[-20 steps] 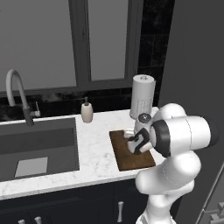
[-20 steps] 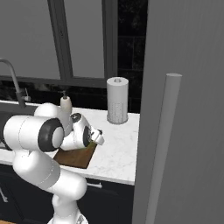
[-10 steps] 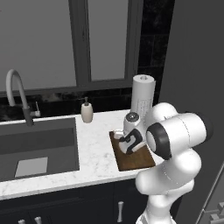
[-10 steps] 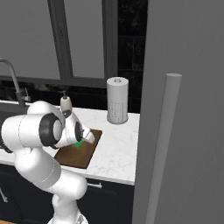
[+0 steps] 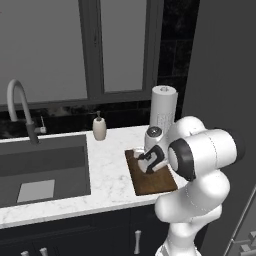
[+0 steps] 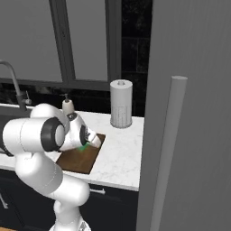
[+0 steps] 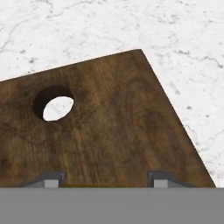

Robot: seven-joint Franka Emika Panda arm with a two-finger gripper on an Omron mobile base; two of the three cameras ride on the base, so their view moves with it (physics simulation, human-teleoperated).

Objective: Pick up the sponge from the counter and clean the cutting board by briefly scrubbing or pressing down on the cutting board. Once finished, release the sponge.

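The cutting board [image 7: 109, 127] is dark brown wood with visible grain and a matt finish. The worktop [image 7: 188, 52] looks like smooth white marble with faint grey veins. At 12 o'clock from the board, the paper towel roll [image 5: 163, 111] looks soft and matt.

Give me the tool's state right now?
Tool: closed on the sponge, over the board.
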